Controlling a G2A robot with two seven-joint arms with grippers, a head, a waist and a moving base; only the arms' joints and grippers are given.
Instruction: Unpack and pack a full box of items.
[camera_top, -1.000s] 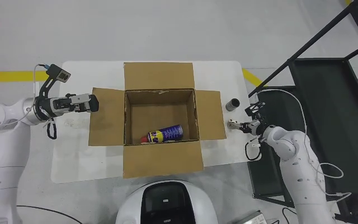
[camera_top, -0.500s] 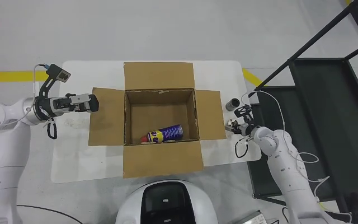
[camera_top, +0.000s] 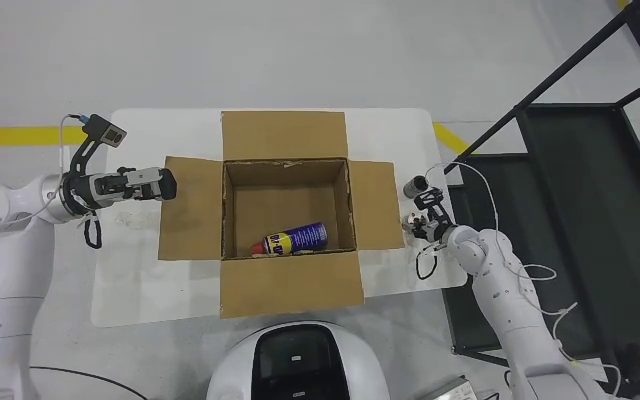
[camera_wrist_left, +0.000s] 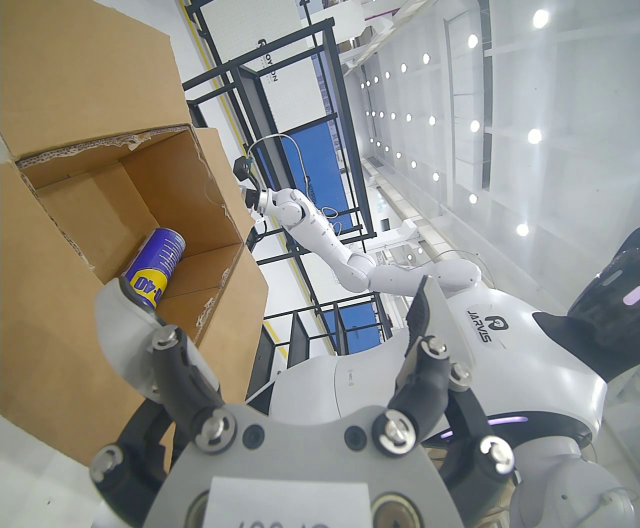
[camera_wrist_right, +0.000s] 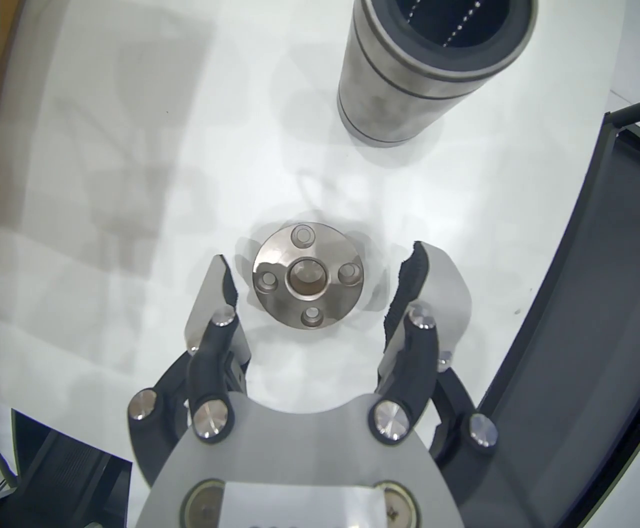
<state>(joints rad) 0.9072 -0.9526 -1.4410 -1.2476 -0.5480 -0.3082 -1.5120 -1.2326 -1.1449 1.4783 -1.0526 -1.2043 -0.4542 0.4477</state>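
Brown corrugated cardboard box (camera_wrist_left: 75, 65): matt, torn edges rough. Blue cylindrical spray can (camera_top: 297, 240): glossy. Round steel flange disc (camera_wrist_right: 308, 281): brushed, satin metal. Grey metal cylinder sleeve (camera_wrist_right: 395, 100): dull, scuffed. White tabletop (camera_wrist_right: 125, 200): smooth, faintly reflective.

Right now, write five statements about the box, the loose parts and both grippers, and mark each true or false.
1. A blue spray can lies inside the open box. True.
2. A metal disc lies flat on the table, and a grey cylinder stands upright apart from it. True.
3. The right gripper is shut on the disc. False: its fingers are open, one on each side of the disc.
4. The left gripper holds the spray can. False: it is open and empty, outside the box beside a flap.
5. The box is packed full. False: the spray can is the one item seen in it.
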